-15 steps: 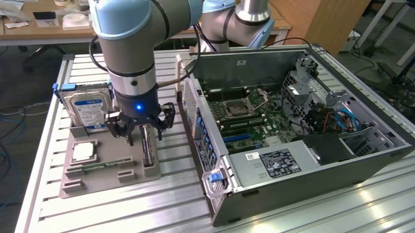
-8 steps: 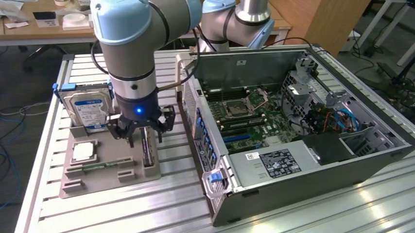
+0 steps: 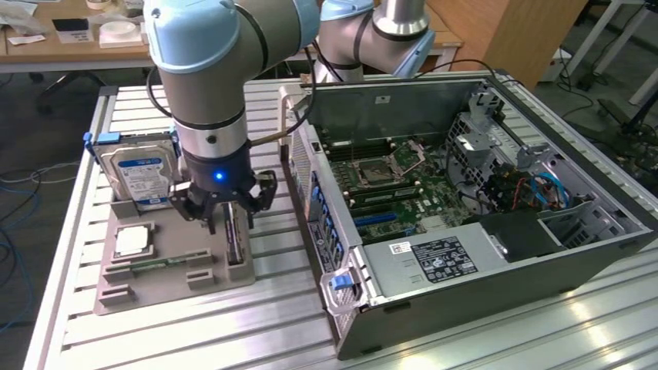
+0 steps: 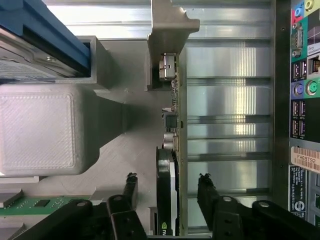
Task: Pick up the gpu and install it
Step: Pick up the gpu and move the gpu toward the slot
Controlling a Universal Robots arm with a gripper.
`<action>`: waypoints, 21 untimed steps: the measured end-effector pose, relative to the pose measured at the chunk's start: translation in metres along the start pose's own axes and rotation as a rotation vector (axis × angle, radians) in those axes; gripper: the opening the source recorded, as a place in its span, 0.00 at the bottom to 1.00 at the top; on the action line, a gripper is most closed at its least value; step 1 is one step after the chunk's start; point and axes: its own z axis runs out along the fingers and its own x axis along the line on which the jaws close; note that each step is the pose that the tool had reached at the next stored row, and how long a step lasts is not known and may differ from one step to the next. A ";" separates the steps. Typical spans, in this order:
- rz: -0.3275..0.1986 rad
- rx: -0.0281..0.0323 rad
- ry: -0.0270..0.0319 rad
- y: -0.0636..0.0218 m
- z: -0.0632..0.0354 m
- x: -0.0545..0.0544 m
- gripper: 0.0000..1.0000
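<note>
Exterior view, end effector: the end effector (image 3: 231,220) hangs straight down over the grey holder (image 3: 165,293) on the exterior view's left of the bench (image 3: 154,339), right at the gpu (image 3: 236,247).
Exterior view, gpu: it stands on edge in a slot on the holder's right side, the side nearest the open computer case (image 3: 494,297). It is not yet installed.
Exterior view, neighbours: the hard drive (image 3: 139,176) stands upright at the holder's far end. The processor chip (image 3: 134,242) lies flat to the left of the card.
Wrist view, end effector state: spread. The fingers (image 4: 131,190) stand one on each side of the card, with a gap showing on both sides, so nothing is pinched.
Wrist view, gpu: its thin edge runs between the fingers, and the silver bracket (image 4: 167,30) sits at the end away from them.
Step in hand: by my judgement, the grasp for the pick-up.
Doing it well: centre the card so both pads meet its faces together. Close squarely on flat board rather than on raised parts. Keep the card upright and in line with its slot so it does not jam against the holder walls.
</note>
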 end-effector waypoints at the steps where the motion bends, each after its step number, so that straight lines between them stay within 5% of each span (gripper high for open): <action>1: 0.000 0.0000 0.0000 0.0000 0.0000 0.000 0.57; 3: 0.000 -0.0001 -0.0001 0.0001 0.0001 0.000 0.57; 9: 0.000 0.0000 0.0001 0.0001 0.0001 -0.002 0.28; 21: 0.000 -0.0001 -0.0002 0.0002 0.0000 -0.003 0.28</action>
